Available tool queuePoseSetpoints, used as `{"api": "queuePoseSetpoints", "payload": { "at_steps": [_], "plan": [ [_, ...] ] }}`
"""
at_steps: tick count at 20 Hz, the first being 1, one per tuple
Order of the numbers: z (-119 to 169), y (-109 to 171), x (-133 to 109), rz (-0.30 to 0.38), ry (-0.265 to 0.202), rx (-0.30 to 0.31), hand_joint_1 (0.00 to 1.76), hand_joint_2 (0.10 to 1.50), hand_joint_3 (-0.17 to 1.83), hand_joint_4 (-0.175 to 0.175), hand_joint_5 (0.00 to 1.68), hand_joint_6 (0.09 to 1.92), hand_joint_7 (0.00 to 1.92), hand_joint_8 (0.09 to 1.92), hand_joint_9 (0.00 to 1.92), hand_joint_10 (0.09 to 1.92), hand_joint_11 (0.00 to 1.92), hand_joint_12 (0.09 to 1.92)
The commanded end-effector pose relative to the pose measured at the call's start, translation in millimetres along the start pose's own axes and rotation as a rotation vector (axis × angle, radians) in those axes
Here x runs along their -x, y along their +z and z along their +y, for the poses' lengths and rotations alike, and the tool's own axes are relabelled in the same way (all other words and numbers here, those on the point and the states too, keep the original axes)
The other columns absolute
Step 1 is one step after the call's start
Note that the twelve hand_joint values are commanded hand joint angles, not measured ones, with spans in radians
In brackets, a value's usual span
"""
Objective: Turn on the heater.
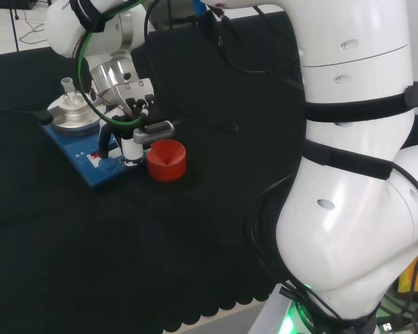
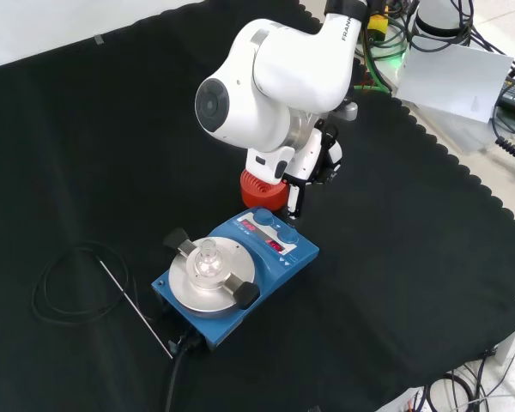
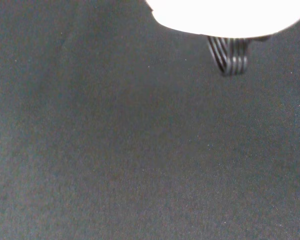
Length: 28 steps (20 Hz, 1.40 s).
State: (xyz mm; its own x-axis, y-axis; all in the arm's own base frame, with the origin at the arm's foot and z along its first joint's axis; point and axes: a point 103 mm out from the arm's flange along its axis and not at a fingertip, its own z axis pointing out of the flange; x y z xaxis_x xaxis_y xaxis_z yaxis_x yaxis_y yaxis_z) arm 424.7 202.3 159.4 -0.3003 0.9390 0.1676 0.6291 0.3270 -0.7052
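Observation:
The heater is a blue box with a round metal plate that carries a small glass flask. Its front panel has two blue knobs and red displays. The black and white hand hangs over that panel. One straight finger points down and reaches the panel beside a knob, and the thumb sticks out sideways. In the front view the hand sits behind the heater, half hidden by the arm's white link. The wrist view has black cloth.
A red ribbed ring stand stands right next to the heater's panel end, under the hand. A black cable loop and a thin metal rod lie on the cloth left of the heater in the front view.

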Motion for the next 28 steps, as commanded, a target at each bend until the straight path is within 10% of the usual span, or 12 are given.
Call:
{"api": "queuePoseSetpoints", "payload": {
  "at_steps": [1,28],
  "plan": [
    [2,0,1,-0.002,0.002,0.001,1.54,0.55,1.29,-0.046,0.42,0.21,1.73,1.76,1.78,1.75,1.4,1.49],
    [17,1,9,0.008,0.009,-0.017,1.54,0.54,1.31,-0.048,0.44,0.19,1.74,1.76,1.78,1.75,1.4,1.49]
  ]
}}
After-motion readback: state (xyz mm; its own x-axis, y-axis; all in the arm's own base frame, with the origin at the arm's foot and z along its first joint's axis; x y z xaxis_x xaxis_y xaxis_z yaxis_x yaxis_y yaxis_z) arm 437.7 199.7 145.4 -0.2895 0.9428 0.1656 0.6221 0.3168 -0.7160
